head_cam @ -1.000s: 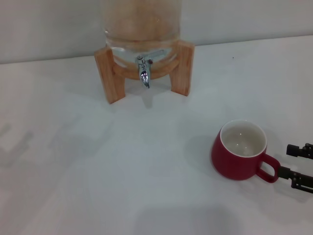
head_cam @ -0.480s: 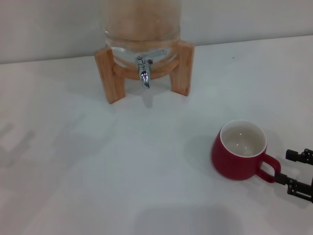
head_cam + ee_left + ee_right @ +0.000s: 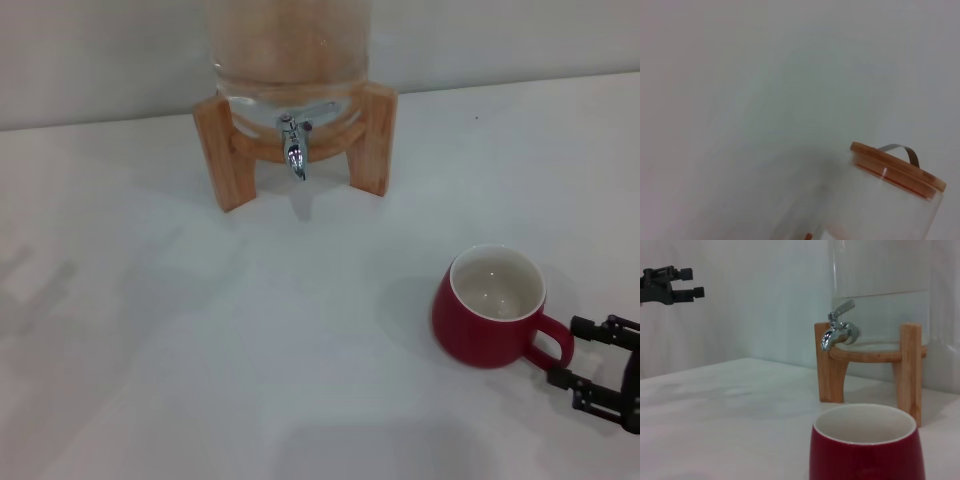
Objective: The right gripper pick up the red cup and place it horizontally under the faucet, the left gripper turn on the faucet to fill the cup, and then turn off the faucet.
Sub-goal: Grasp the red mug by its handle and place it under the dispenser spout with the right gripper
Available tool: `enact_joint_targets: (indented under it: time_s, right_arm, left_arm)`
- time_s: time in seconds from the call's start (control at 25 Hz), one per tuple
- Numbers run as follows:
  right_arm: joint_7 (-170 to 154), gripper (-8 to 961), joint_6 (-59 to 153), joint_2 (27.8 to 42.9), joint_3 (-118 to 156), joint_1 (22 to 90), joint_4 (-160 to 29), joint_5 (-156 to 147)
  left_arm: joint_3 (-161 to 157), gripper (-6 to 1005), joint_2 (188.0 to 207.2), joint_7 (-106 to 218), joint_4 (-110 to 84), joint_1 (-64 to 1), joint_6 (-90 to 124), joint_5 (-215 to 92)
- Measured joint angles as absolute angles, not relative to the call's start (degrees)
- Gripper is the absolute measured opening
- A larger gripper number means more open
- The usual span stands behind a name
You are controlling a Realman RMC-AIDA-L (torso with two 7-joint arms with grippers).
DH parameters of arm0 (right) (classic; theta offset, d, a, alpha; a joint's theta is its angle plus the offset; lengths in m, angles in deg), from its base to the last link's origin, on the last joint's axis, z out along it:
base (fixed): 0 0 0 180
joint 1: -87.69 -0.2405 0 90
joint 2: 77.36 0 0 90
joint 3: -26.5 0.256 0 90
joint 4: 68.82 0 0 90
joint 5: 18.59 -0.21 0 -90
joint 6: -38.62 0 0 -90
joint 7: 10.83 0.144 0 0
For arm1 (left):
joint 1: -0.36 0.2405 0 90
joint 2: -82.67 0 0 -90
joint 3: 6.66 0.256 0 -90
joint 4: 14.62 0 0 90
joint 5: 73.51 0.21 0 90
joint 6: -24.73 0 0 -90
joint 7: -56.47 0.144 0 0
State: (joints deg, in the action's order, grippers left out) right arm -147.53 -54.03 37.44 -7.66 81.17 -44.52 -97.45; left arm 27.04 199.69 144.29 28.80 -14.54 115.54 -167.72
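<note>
The red cup (image 3: 488, 308) stands upright on the white table at the right, its loop handle pointing toward the table's right front. My right gripper (image 3: 570, 352) is open just beside that handle, one finger on each side of its outer end, not closed on it. In the right wrist view the red cup (image 3: 866, 447) fills the foreground. The chrome faucet (image 3: 295, 148) hangs from the glass jar on its wooden stand (image 3: 222, 150) at the back, lever unturned; the faucet (image 3: 837, 330) shows no water running. My left gripper (image 3: 695, 283) hovers open in the air, far from the faucet.
The left wrist view shows the top of the glass jar and its wooden lid (image 3: 897, 170) with a metal handle against a pale wall. White tabletop (image 3: 250, 330) stretches between the stand and the cup.
The right gripper has slid toward the cup's handle and nearer the table's front edge. The cup and faucet have not moved.
</note>
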Motion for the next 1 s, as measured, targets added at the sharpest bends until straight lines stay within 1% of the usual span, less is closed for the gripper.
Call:
enact_joint_targets:
  time_s: [0.36, 1.0]
  right_arm:
    - [-148.5, 659, -51.13, 37.59, -7.6, 79.53, -46.57, -98.5]
    - [-148.55, 659, -49.01, 37.51, -5.89, 79.85, -46.54, -99.11]
  left_arm:
    - [27.12, 827, 199.58, 144.04, 28.81, -14.58, 115.52, -167.71]
    - [27.13, 827, 199.56, 144.01, 28.89, -14.68, 115.61, -167.81]
